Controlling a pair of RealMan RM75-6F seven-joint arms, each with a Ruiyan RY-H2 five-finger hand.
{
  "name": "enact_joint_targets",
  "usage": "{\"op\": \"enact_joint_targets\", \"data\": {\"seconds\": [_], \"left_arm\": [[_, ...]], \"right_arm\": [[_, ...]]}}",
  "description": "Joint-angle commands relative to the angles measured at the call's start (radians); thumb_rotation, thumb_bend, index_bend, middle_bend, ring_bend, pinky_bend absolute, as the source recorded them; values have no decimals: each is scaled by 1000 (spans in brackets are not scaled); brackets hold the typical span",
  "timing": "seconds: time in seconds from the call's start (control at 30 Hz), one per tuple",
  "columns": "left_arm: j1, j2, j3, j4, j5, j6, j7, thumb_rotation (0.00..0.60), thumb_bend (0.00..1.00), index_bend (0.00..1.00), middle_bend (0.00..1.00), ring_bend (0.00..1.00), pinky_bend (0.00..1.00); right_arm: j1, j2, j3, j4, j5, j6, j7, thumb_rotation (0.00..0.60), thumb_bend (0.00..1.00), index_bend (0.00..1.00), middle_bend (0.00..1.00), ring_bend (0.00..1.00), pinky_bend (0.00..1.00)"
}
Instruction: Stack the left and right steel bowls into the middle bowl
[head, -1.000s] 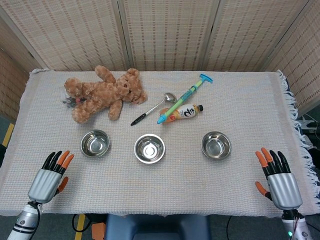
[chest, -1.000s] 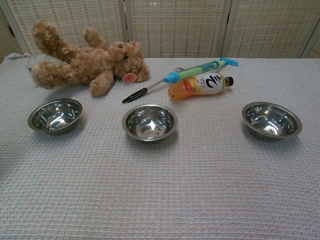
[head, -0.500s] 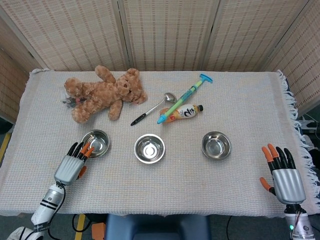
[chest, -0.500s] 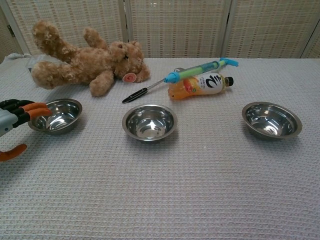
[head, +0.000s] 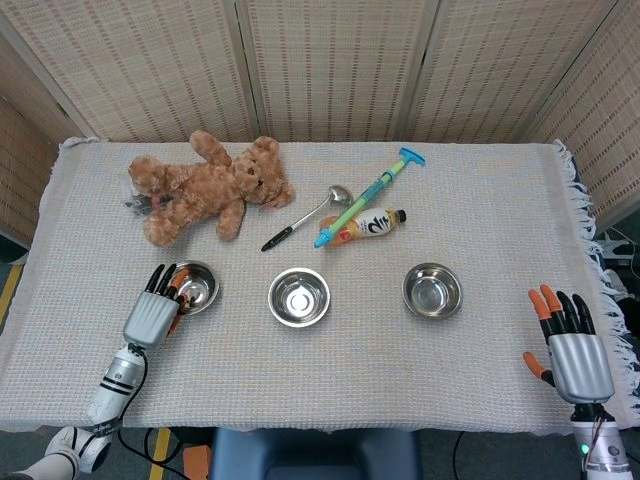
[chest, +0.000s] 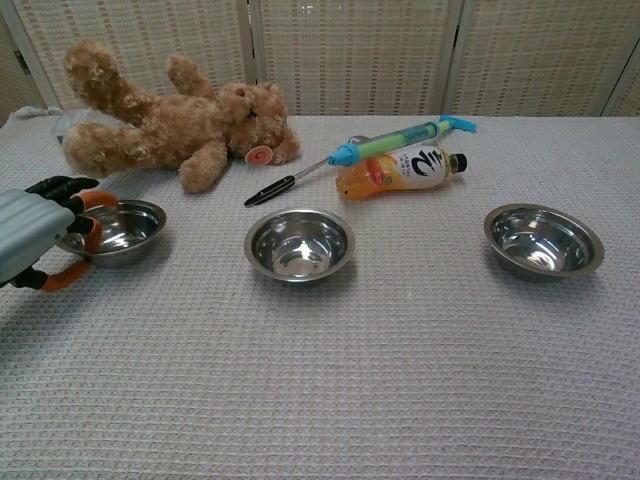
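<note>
Reaching over the near-left rim of the left shiny steel bowl (head: 191, 287), the robot's left grey hand with black and orange fingers (head: 155, 312) has its fingertips curled down at the bowl's edge; in the chest view the thumb sits below the rim and the other fingers above it, so the hand brackets the edge, but I cannot tell whether it actually grips the metal. That bowl rests flat on the pale woven tablecloth (head: 330, 380), its base down. The middle steel bowl (head: 299, 297) sits upright near the table's centre, well apart from the left one, and the right steel bowl (head: 432, 290) stands upright on the other side, also apart. All three lie in a rough row along the near half of the table.

The right hand (head: 573, 352) hovers at the table's right edge, palm down, fingers spread and holding nothing, well apart from the right bowl.

Behind the bowls lie a brown plush teddy bear (head: 205, 187) on its back, a long-handled metal spoon (head: 318, 210), a blue and green plastic syringe toy (head: 368, 196) and an orange drink bottle (head: 367, 225) on its side, just beside the syringe
</note>
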Motion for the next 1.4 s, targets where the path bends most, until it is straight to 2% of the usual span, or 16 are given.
{"op": "enact_joint_targets", "data": {"seconds": [0.03, 0.2, 0.33, 0.53, 0.77, 0.87, 1.07, 1.13, 1.27, 1.4], "left_arm": [[-21, -49, -4, 69, 17, 89, -49, 600, 457, 776, 172, 0, 92], [-40, -50, -2, 39, 37, 182, -40, 600, 454, 787, 184, 3, 92], [-75, -35, 2, -63, 58, 195, 20, 600, 455, 786, 183, 3, 92], [-156, -23, 8, -247, 84, 112, 170, 600, 455, 769, 178, 3, 92], [-229, -35, -21, -330, 57, -8, 268, 600, 457, 726, 172, 2, 92], [-243, -44, -24, -351, 43, -46, 299, 600, 456, 648, 160, 2, 92], [-251, -51, -29, -391, 12, -90, 357, 600, 453, 242, 115, 0, 92], [-247, -40, -26, -419, 4, -99, 371, 600, 453, 165, 106, 0, 92], [-236, -14, -22, -490, -22, -122, 365, 600, 447, 136, 100, 0, 92], [-212, 47, 0, -572, -16, -108, 418, 600, 444, 116, 96, 0, 92]], "right_arm": [[0, 2, 0, -2, 4, -2, 2, 600, 114, 0, 0, 0, 0], [2, 8, -6, -9, 0, -9, 10, 600, 114, 0, 0, 0, 0], [-1, 16, -10, -18, -10, 2, 23, 600, 114, 0, 0, 0, 0], [-9, 36, -9, -30, -16, 21, 53, 600, 114, 0, 0, 0, 0], [-12, 52, 1, -31, 1, 24, 86, 600, 114, 0, 0, 0, 0], [-12, 56, 5, -31, 8, 23, 94, 600, 114, 0, 0, 0, 0], [-10, 57, 1, -31, 3, 19, 96, 600, 114, 0, 0, 0, 0], [-12, 58, 1, -32, 0, 24, 98, 600, 114, 0, 0, 0, 0], [-19, 63, 1, -40, -7, 41, 104, 600, 114, 0, 0, 0, 0], [-25, 65, -4, -42, -28, 61, 107, 600, 114, 0, 0, 0, 0]]}}
